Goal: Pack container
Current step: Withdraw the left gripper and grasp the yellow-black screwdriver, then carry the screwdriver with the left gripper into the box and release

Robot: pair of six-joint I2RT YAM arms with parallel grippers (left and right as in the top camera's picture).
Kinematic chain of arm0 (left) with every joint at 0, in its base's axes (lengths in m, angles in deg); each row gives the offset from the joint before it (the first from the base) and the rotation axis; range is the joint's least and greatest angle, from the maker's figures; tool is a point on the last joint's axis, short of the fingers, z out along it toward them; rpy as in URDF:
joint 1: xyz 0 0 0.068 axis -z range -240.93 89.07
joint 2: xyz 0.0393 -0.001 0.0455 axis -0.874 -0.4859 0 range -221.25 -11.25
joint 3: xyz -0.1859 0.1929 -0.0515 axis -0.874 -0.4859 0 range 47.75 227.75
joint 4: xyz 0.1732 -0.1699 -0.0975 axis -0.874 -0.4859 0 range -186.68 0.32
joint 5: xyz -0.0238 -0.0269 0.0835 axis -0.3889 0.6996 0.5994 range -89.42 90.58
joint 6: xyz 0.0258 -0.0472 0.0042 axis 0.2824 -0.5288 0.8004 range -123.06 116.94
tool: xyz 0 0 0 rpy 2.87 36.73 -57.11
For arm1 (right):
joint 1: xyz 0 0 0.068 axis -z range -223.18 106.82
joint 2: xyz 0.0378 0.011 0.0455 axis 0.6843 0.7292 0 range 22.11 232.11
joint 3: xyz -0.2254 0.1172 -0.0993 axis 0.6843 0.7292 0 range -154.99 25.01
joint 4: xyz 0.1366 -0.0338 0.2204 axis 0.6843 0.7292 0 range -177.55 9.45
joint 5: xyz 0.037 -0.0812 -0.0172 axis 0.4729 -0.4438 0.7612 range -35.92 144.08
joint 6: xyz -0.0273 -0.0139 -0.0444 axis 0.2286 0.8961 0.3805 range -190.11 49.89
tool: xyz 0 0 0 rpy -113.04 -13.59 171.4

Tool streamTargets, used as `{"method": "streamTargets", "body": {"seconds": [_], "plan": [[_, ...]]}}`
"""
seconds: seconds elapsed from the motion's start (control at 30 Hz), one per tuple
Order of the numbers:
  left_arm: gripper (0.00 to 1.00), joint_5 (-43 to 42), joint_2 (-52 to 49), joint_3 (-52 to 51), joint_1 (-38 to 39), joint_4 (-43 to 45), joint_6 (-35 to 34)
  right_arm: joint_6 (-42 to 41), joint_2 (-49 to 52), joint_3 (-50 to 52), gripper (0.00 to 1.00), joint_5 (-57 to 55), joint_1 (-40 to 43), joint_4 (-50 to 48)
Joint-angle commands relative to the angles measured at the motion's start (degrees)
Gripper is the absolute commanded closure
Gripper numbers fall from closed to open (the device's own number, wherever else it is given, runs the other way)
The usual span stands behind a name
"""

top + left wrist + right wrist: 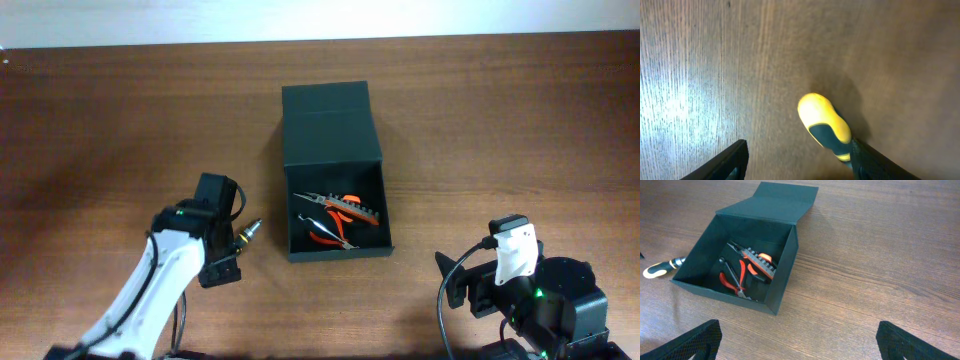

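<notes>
The container [340, 253] is a dark green-black box in the middle of the table, its flap lid [328, 120] open toward the back. It also shows in the right wrist view [785, 265]. Inside lie orange-handled pliers [335, 232] and another orange-handled tool [345, 205]. A screwdriver with a yellow and dark handle [822, 122] lies on the table left of the box, its tip [248, 232] sticking out from under my left gripper [800, 162]. That gripper is open above the handle, not yet touching it. My right gripper [797, 342] is open and empty, to the right of the box's front.
The table is bare brown wood [500, 130]. The screwdriver's handle also shows left of the box in the right wrist view [660, 269]. My right arm's base [545, 310] stands at the front right corner.
</notes>
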Motion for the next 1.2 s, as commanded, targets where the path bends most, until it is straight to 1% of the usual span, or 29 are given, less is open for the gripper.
{"method": "streamTargets", "body": {"seconds": [0.0, 0.23, 0.33, 0.53, 0.6, 0.83, 1.03, 1.17], "plan": [[0.33, -4.9, -3.9, -0.5, -1.2, 1.2, -0.5, 0.0, -0.5, 0.2, 0.01, 0.3, 0.4, -0.2], [0.34, -6.4, -9.4, -0.5, -1.2, 8.2, 0.8, 0.0, -0.5, 0.2, 0.01, 0.3, 0.4, -0.2], [0.33, -6.4, -10.7, -0.5, -1.2, 9.6, 0.8, 0.0, -0.5, 0.2, 0.01, 0.3, 0.4, -0.2], [0.33, -6.4, -12.7, -0.5, -1.2, 10.0, 0.8, 0.0, -0.5, 0.2, 0.01, 0.3, 0.4, -0.2], [0.36, -6.4, -12.9, -0.5, -1.2, 10.0, 0.8, 0.0, -0.5, 0.2, 0.01, 0.3, 0.4, -0.2], [0.37, -6.2, -13.2, -0.5, -1.2, 10.0, 0.8, 0.0, -0.5, 0.2, 0.01, 0.3, 0.4, -0.2], [0.57, -6.2, -14.6, -0.5, -1.2, 10.0, 0.8, 0.0, -0.5, 0.2, 0.01, 0.3, 0.4, -0.2], [0.74, -6.3, -14.7, -0.5, -1.2, 10.0, 1.0, 0.0, -0.5, 0.2, 0.01, 0.3, 0.4, -0.2]]}}
